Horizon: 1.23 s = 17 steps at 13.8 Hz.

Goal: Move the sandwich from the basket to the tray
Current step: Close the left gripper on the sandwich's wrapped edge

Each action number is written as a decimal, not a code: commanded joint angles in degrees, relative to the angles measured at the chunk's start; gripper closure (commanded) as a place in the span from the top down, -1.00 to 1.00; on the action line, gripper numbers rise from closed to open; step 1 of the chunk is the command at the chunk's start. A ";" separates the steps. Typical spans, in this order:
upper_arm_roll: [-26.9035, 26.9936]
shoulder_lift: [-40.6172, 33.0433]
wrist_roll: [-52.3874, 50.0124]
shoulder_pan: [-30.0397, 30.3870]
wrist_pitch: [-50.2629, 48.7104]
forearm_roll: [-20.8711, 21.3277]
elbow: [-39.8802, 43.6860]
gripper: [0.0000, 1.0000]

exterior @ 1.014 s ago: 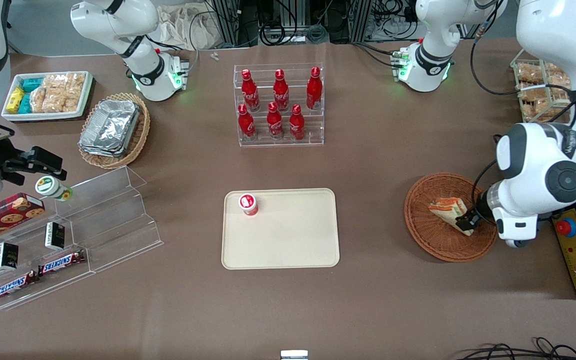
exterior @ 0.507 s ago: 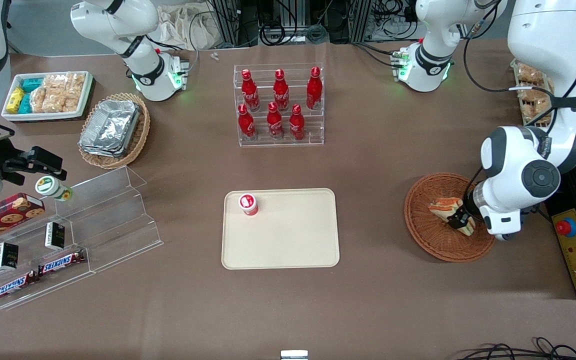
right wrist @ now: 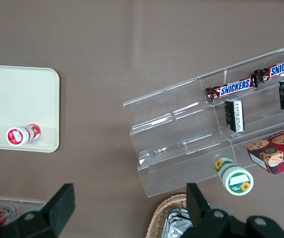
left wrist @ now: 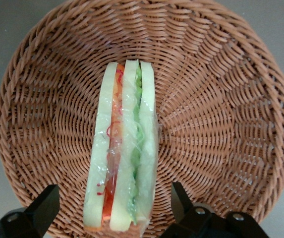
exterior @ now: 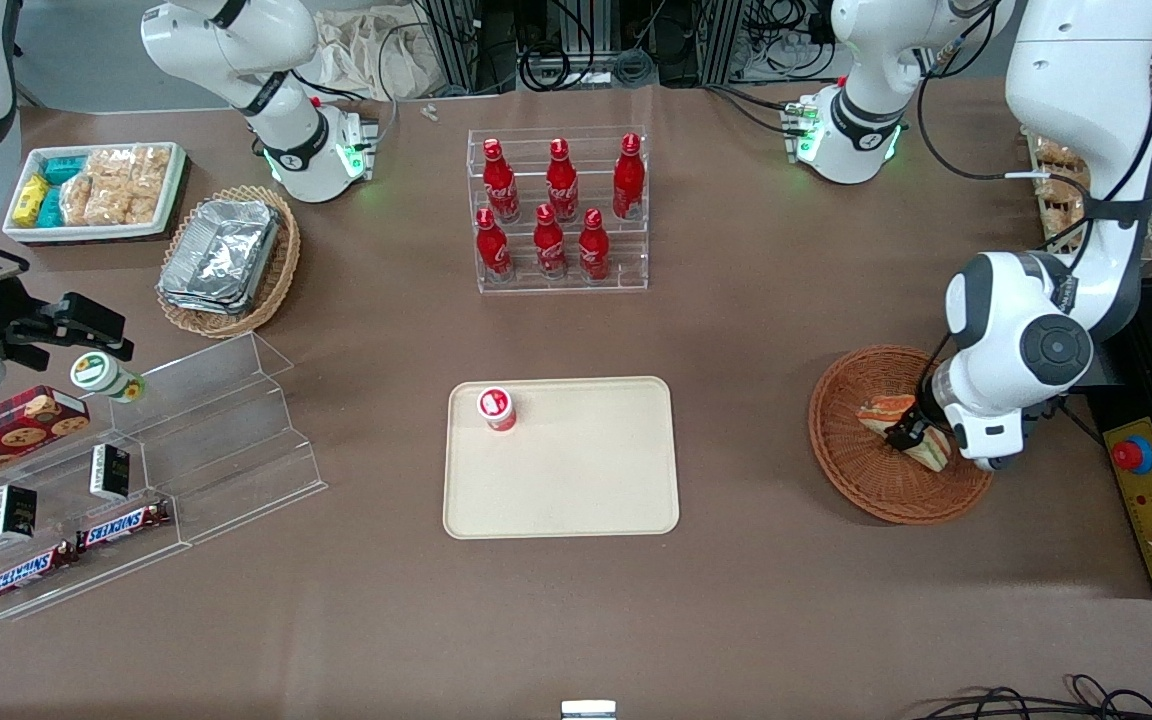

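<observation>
While sandwich (left wrist: 124, 148) lies mid-basket (left wrist: 221, 74), the spread tool (left wrist: 114, 208) straddles it.

The sandwich (left wrist: 124, 148) is seen lying in the basket (left wrist: 221, 99), on its side w/ cut face up: pale bread slices, orange-red filling in one layer, green in the other, wrapped in clear film. It is laid approx. across the basket's middle. The basket (exterior: 861, 470) is round, shallow, reddish-brown wicker, set on the surface toward the working arm's end. The tray (exterior: 576, 480) is beige, flat, rectangular w/ rounded corners and low rim, placed mid-surface, well apart from the basket. The end effector (left wrist: 114, 210) is held over the sandwich (exterior: 898, 420), fingers spread either side, not touching.
</observation>
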 commanded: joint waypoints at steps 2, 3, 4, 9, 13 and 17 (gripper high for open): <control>-0.02 -0.95 -1.21 0.81 5.53 0.80 -4.00 1.00; -0.02 -0.60 -1.21 0.81 5.62 0.80 -3.92 0.91; -0.02 -0.51 -1.21 0.81 5.62 0.80 -3.83 0.53; -0.02 -0.42 -1.21 0.81 5.53 0.80 -2.95 -1.00; -0.11 -0.42 -2.88 0.73 2.48 0.71 1.95 -1.00; -0.20 -0.24 -2.01 0.55 -11.84 0.62 13.02 -1.00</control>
